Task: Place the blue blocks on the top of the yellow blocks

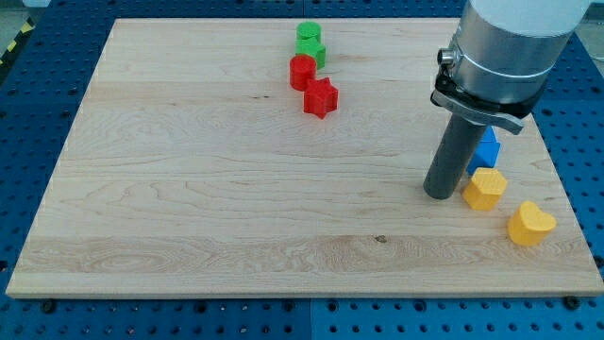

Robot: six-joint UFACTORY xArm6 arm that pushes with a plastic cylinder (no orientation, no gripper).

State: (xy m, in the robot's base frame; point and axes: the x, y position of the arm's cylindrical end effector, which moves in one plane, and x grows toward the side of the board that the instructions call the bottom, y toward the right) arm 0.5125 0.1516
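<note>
Wooden counter (pixel 189 189) on blue pegboard (pixel 38 57); no legible writing. Arm's grey housing (pixel 500 57) hides part of blue block (pixel 486 149). No hand: my tip (pixel 438 194) sits just left of yellow block (pixel 484 189); blue block above that. Yellow heart (pixel 530 224) lower right. Top centre: two green blocks (pixel 310 42), red cylinder (pixel 302 71), red star (pixel 321 96).
</note>
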